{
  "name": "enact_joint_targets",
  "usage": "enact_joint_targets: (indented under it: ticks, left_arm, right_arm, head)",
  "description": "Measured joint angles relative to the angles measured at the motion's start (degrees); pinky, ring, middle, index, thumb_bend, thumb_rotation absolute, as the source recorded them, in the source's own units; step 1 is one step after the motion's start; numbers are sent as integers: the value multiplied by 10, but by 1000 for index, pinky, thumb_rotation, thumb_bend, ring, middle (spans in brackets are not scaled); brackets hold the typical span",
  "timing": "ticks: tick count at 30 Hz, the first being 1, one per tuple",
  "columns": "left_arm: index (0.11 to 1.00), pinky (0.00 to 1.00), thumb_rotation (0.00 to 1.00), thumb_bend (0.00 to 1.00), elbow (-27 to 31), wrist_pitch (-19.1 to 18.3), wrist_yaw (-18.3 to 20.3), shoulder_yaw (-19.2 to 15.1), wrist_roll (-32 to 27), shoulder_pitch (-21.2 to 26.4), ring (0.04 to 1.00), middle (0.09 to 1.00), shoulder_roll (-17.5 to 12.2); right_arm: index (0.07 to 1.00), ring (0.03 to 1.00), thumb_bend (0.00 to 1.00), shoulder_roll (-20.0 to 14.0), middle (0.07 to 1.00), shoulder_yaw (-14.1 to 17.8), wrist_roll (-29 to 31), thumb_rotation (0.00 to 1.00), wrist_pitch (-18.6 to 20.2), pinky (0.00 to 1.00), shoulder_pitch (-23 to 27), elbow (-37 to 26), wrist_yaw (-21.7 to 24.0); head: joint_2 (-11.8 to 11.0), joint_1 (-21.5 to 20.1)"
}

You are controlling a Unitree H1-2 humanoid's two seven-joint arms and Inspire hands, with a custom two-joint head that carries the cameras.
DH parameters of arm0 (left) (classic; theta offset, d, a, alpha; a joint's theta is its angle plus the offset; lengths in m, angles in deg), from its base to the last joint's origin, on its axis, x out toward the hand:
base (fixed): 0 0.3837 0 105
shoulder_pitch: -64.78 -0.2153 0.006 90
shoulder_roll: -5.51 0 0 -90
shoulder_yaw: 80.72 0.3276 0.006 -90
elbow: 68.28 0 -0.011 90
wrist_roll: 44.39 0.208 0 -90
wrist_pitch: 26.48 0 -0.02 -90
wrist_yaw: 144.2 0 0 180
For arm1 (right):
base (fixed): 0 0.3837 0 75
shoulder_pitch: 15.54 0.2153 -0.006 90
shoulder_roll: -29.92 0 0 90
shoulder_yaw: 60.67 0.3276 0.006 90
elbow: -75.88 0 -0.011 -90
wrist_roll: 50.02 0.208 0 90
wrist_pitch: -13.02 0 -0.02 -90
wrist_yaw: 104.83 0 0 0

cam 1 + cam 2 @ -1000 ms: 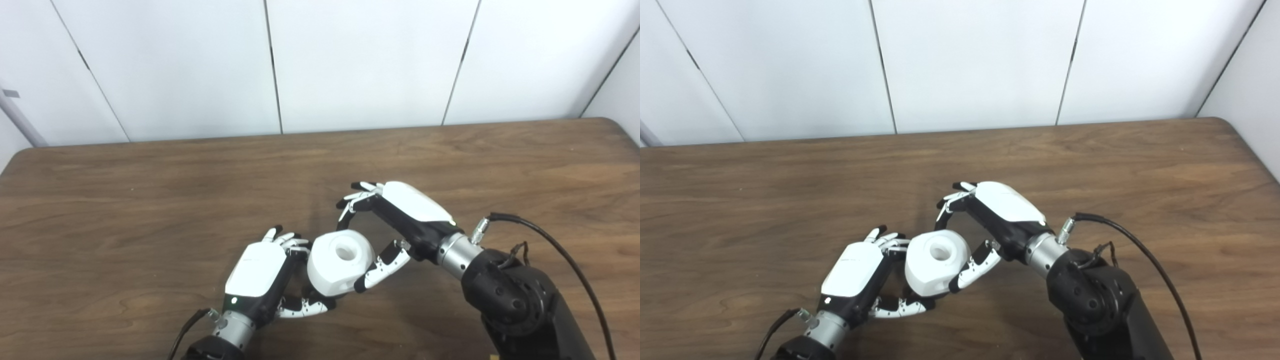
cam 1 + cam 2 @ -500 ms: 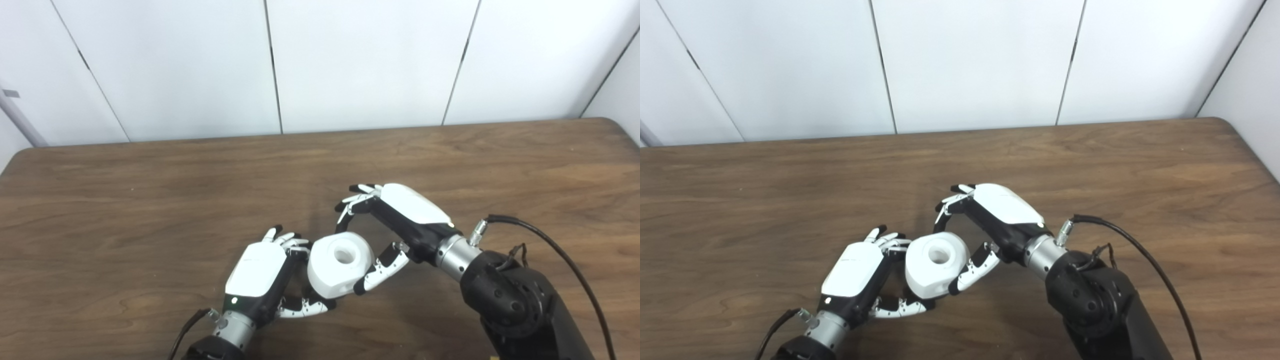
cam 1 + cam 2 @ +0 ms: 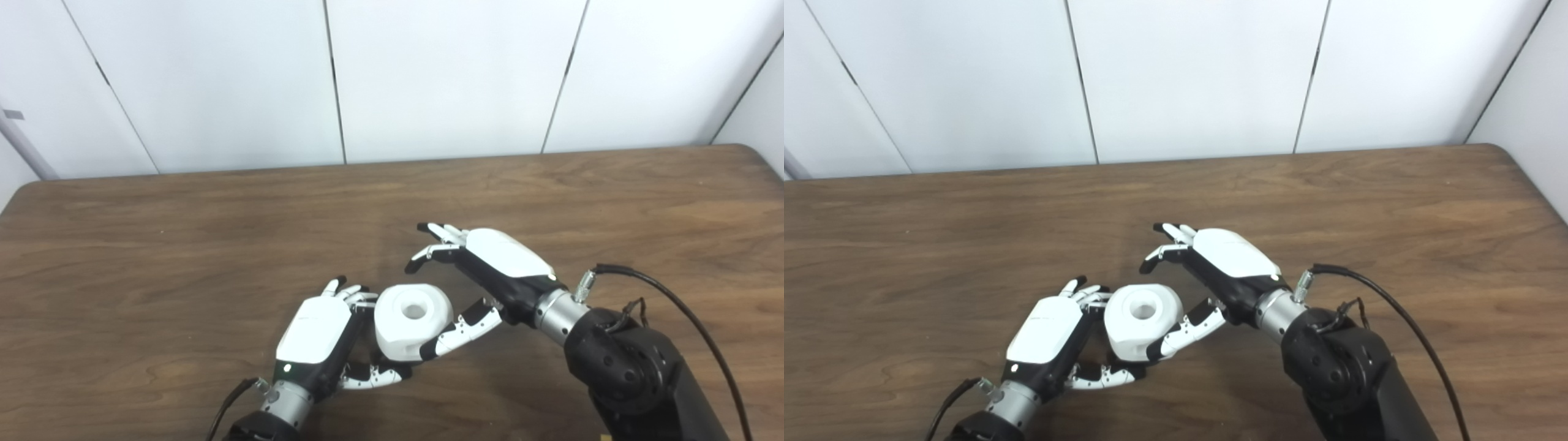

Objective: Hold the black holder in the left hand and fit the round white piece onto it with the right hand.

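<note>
Starting on the left of the round white piece [image 3: 411, 322], the left hand [image 3: 320, 335] sits low on the wooden table [image 3: 153, 257]. Its fingers curl in close against the white piece, and its thumb reaches under it. It looks shut on something there, most likely the black holder, but the holder itself is hidden behind the white piece and the hand, so I cannot see it.

The round white piece is chunky, with a round hole in its top. It sits right beside the left hand, touching its fingers.

On the right of the white piece is the right hand [image 3: 484, 269]. Its fingers are spread wide and lifted above and behind the piece, not touching it. Only its thumb [image 3: 456, 331] lies along the near side of the piece. So the right hand is open and holds nothing.

I think the step now is the fitting one: the white piece seems to be set down on the holder. I cannot tell if it is pushed all the way on. Next, the right hand may need to press the piece down, while the left hand keeps a firm hold.
</note>
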Motion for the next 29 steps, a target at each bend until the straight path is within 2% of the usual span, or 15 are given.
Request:
enact_joint_targets:
  ticks: [11,19,29]
  left_arm:
    - [487,991,47,520,0,0,1,0,0,0,878,778,0]
    - [487,982,47,520,0,0,2,-1,0,1,874,774,-1]
    - [488,987,52,521,0,-2,3,-4,-1,2,873,769,-2]
  right_arm:
    - [781,1000,1000,-3,1000,14,-6,420,9,1000,0,-7,25]
    - [780,1000,1000,-39,995,43,4,397,9,1000,-5,-46,29]
    - [787,1000,1000,-39,990,57,12,401,17,1000,-26,-71,40]
  head:
    - [-2,-2]
    - [-3,-4]
    - [-3,0]
